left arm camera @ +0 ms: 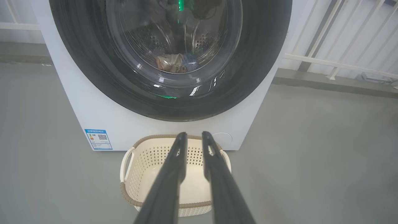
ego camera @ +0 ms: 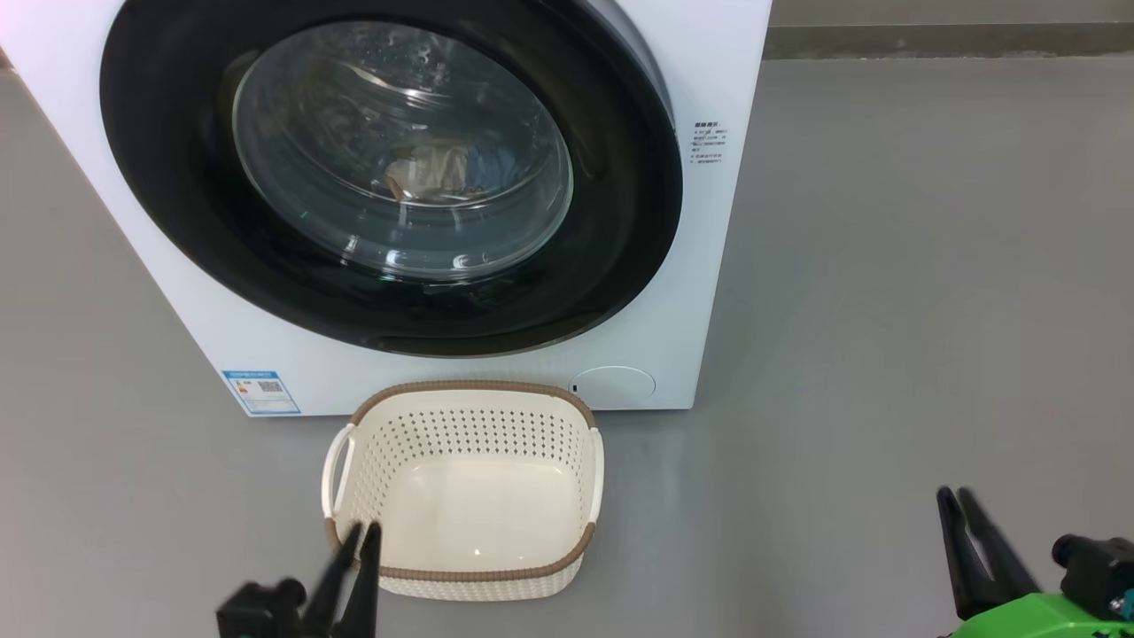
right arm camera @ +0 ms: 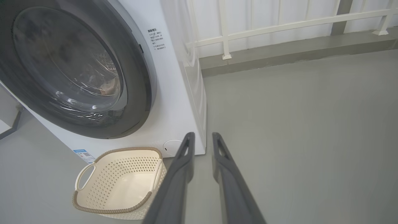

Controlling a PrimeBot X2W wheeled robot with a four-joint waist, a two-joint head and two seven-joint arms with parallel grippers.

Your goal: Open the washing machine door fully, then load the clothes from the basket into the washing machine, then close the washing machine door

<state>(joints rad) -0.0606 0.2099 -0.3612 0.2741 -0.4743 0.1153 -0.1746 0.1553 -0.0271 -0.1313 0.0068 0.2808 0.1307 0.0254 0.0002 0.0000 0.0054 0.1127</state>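
Washing machine (ego camera: pixel 726 221): the landmark for every place below. Your head view gives its white front from above. The right wrist view adds its side panel (right arm camera: pixel 194 84).
Washing machine door (ego camera: pixel 177 204): it lies shut against the machine's front, with the black rim around the bulging glass window.
Clothes (ego camera: pixel 434 173): you see them inside the machine, behind the door glass and low in the window, as cream and light blue cloth with an orange patch. In the left wrist view they lie at the bottom of the perforated drum (left arm camera: pixel 202 40). In the right wrist view they are a blurred pale patch.
Basket (ego camera: pixel 469 387): it stands on the floor (ego camera: pixel 886 310) just in front of the machine, below the door, and its bare cream bottom shows. Its far rim sits close to the machine's base.
Left gripper (ego camera: pixel 363 527): it hangs in front of the machine, over the basket's near left corner. The fingers stand a narrow gap apart and grip nothing. In its own wrist view they point across the basket toward the machine's base.
Right gripper (ego camera: pixel 954 492): it hangs over bare floor, well apart from the machine and off to its right. The fingers are parted by a narrow gap and hold nothing.
Blue label (ego camera: pixel 261 392): low on the machine's front, at the left.
Round cover (ego camera: pixel 613 387): low on the machine's front, at the right, just beside the basket's far right corner.
Printed notice (ego camera: pixel 707 144): on the machine's front, right of the door. It is too small for you to read.
Railing (right arm camera: pixel 279 26): the wrist views show you this white rail behind the machine and to its right.
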